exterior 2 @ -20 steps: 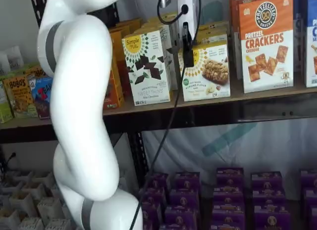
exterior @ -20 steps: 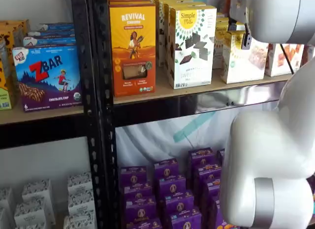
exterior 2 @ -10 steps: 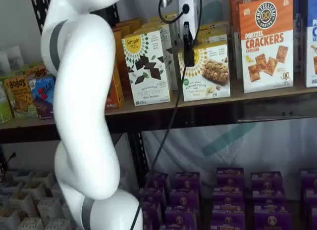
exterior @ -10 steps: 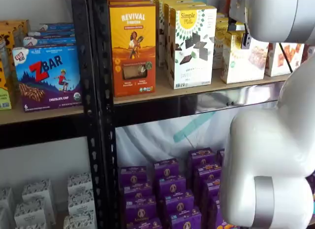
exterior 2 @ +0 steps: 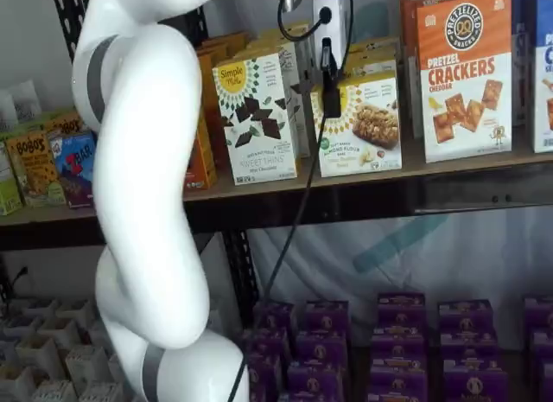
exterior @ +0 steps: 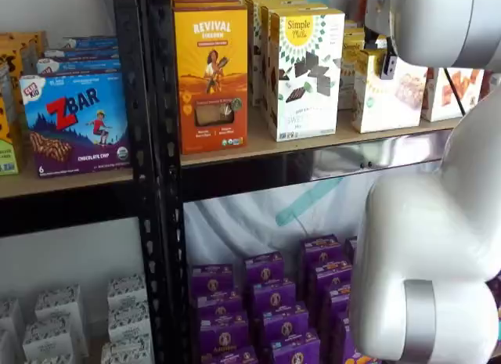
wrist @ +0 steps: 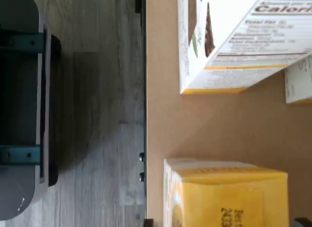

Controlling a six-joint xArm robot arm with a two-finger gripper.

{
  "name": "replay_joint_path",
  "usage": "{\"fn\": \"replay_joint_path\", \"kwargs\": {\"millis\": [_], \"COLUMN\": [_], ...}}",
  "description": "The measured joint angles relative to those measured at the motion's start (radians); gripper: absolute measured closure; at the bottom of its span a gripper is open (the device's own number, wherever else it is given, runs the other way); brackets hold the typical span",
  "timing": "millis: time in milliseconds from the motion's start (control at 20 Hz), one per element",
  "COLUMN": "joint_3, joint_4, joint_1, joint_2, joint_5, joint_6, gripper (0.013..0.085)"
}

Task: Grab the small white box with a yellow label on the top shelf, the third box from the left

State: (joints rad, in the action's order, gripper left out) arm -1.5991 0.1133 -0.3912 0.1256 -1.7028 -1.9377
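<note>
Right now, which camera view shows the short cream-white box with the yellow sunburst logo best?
A shelf view shows the short cream-white box best: nearly its whole front, with a black finger over its left edge. In the other shelf view the arm partly hides it. The wrist view shows only its yellow top and a strip of its white front.

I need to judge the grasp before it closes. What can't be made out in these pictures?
- Tool: only one black finger shows in a shelf view, side-on, so no gap can be judged.
- Small white box: its top corner is hidden by the white arm.
- Wrist view: both boxes are cut off by the picture's edges.
</note>
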Motion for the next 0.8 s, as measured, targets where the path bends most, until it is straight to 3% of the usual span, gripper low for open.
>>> {"fn": "replay_joint_path", "kwargs": {"millis": [150, 500, 700, 800], "joint_3": [0.0, 0.006, 0.007, 0.008], "joint_4": [-0.002, -0.001, -0.002, -0.001], "joint_1": [0.0, -0.004, -0.005, -0.005], "joint_2": [0.001, 0.006, 0.007, 0.009], "joint_5": [0.0, 0.0, -0.003, -0.005], "joint_6": [0.0, -0.004, -0.005, -0.005], "gripper": [0.033, 0.049, 0.049, 0.053]}}
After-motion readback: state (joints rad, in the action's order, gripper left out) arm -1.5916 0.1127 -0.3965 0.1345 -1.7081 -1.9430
